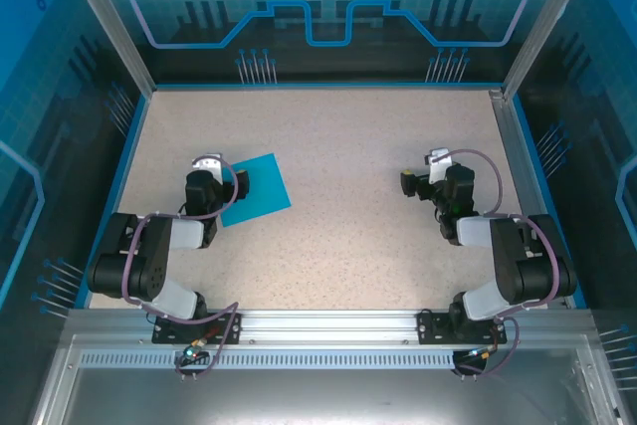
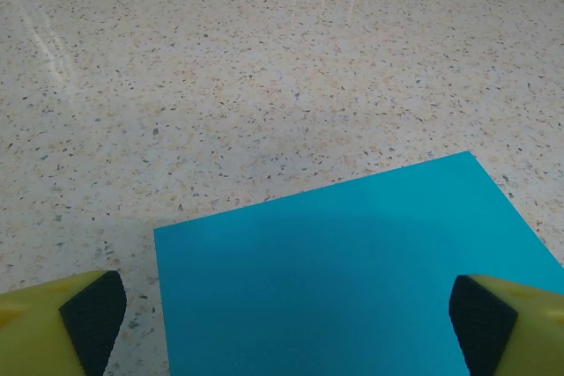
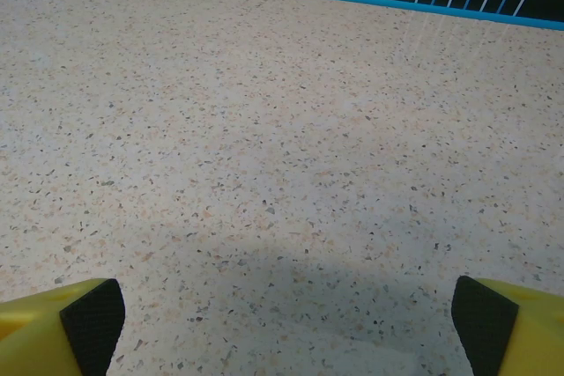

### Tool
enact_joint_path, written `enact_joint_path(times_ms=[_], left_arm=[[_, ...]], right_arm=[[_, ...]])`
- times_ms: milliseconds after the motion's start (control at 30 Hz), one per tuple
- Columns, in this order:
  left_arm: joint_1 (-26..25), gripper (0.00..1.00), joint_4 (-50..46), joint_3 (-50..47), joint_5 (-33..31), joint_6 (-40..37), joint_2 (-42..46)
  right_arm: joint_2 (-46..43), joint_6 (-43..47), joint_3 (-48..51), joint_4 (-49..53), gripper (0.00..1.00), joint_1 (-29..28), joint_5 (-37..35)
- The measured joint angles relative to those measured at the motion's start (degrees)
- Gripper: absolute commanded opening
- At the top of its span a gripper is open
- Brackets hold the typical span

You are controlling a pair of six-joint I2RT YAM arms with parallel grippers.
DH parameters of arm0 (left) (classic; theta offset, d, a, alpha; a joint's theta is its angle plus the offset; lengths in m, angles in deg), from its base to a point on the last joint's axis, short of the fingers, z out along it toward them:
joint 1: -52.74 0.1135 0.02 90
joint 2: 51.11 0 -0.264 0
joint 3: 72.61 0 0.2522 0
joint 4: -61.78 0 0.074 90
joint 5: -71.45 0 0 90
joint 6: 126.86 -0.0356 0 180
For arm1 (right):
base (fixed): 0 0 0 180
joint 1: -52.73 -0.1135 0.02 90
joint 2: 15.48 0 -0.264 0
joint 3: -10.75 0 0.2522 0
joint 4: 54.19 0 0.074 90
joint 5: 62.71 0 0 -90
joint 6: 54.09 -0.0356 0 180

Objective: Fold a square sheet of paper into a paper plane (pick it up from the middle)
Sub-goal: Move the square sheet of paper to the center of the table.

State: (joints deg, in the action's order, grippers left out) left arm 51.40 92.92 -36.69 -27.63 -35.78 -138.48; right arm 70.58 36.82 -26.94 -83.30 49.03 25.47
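Arms [image 1: 149, 256] folded low, left end effector [image 2: 287, 321] wide over square sheet of paper [image 2: 352, 253], right end effector [image 3: 286, 323] wide

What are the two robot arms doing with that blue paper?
They are about to start making a paper plane. The square sheet of paper lies flat and unfolded on the table. The left gripper is wide open, with the near part of the sheet between its fingers, but it is not gripping it yet. The right gripper is open too, over bare table away from the paper.
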Motion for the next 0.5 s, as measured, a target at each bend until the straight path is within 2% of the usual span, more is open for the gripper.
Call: enact_joint_path(times_ms=[500], left_arm=[[0.0,0.98,0.0,0.0,0.0,0.0,0.0]], right_arm=[[0.0,0.0,0.0,0.0,0.99,0.0,0.63]])
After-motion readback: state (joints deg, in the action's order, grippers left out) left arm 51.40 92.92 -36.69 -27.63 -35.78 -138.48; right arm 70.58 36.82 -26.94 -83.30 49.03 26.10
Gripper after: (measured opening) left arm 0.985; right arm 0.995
